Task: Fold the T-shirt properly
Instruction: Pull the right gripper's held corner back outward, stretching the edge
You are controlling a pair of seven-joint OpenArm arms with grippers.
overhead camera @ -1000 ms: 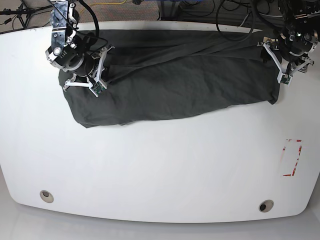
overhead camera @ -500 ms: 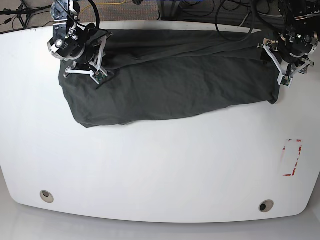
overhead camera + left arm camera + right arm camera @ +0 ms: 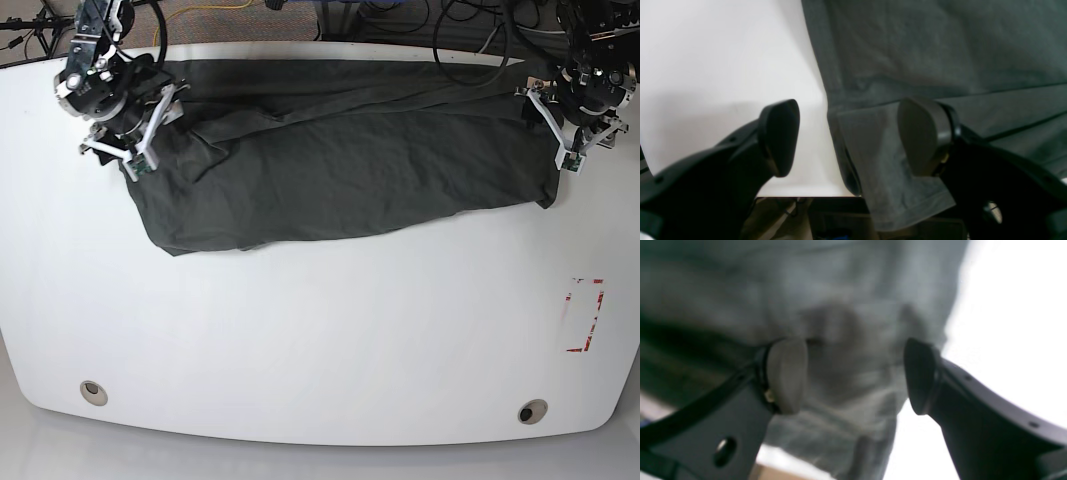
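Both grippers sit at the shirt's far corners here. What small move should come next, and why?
Probably close both grippers on the cloth. The left gripper and right gripper are open, each straddling an edge of the T-shirt, which lies bunched along the table's far side.

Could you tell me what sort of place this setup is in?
Probably a robotics lab or test workspace. A large white table holds only a dark T-shirt, cables trail on the floor behind it, and red tape marks sit near one edge of the table.

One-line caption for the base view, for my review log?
Both open claws, left and right, sit at opposite ends of the dark T-shirt lying in a long band across the white table.
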